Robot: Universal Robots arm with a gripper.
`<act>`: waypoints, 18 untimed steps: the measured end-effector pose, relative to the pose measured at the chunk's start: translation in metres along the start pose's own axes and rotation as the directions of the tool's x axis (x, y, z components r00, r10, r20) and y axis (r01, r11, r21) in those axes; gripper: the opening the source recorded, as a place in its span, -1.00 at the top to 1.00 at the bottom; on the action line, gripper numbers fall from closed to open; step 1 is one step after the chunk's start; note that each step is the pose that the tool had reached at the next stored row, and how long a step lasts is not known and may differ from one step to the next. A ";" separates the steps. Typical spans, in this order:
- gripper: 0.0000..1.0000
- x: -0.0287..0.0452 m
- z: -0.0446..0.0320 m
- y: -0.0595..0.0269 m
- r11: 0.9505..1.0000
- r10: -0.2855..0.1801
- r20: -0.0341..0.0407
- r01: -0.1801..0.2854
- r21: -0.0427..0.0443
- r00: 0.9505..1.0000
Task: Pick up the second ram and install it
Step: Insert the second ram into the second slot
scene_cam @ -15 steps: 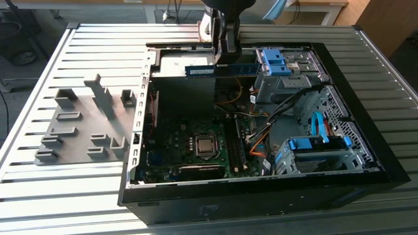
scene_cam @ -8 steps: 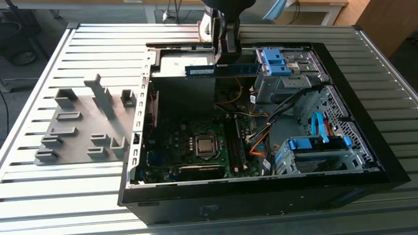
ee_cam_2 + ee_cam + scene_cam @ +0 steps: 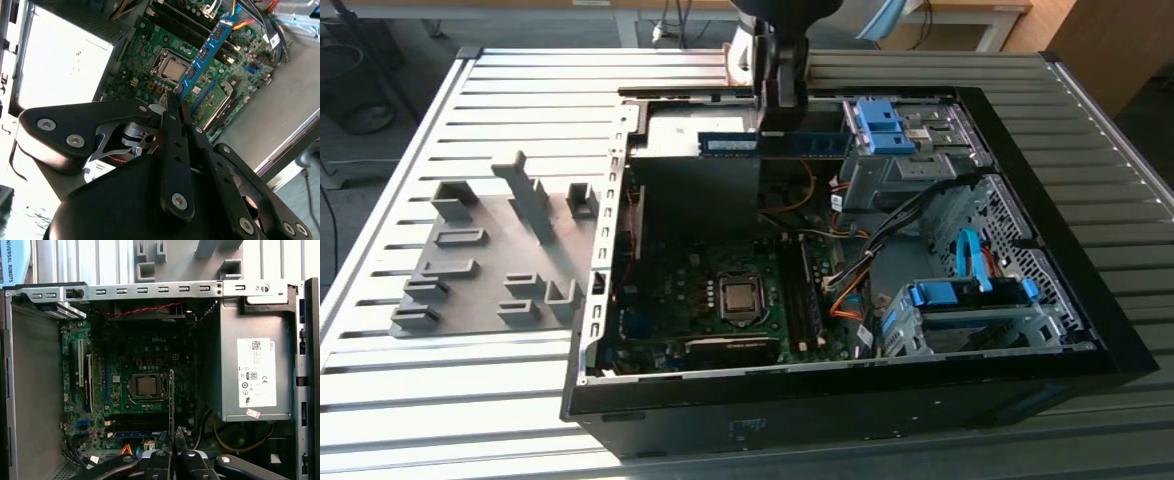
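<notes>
The second ram [image 3: 767,145] is a slim blue-green board with a white label. It hangs level over the far part of the open computer case [image 3: 1067,370], with my gripper [image 3: 781,118] shut on its middle from above. In the second wrist view the ram [image 3: 207,50] stretches away from my gripper [image 3: 176,102] over the motherboard [image 3: 150,75]. In the first wrist view the ram [image 3: 171,400] appears edge-on above the dark memory slots [image 3: 145,421], held by my gripper [image 3: 173,437]. It is clear of the slots.
A gray slotted rack [image 3: 494,250] lies on the table at the exterior view's left. Blue drive-bay clips [image 3: 881,125] and a blue-clipped drive cage [image 3: 967,295] line the case's right. The CPU socket [image 3: 145,386], power supply [image 3: 250,370] and loose cables [image 3: 854,270] surround the slots.
</notes>
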State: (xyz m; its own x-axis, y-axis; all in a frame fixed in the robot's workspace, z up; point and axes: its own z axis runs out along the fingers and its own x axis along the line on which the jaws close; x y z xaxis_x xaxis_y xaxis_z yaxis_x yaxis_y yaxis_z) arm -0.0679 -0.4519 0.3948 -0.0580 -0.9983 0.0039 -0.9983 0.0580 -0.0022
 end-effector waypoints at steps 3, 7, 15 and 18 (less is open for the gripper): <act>0.72 0.0000 0.0001 0.0000 0.999 0.041 0.000 -0.041 0.000 0.999; 0.72 0.0000 0.0001 0.0000 0.997 0.081 0.000 -0.081 0.000 0.997; 0.72 -0.0001 0.0007 0.0000 0.981 0.193 -0.001 -0.193 -0.001 0.981; 0.72 -0.0003 0.0016 -0.0001 0.972 0.236 -0.001 -0.236 -0.001 0.972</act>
State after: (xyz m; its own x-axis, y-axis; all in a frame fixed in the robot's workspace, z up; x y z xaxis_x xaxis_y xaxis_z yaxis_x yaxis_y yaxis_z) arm -0.0678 -0.4516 0.3932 -0.2920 -0.9564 0.0039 -0.9564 0.2920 -0.0022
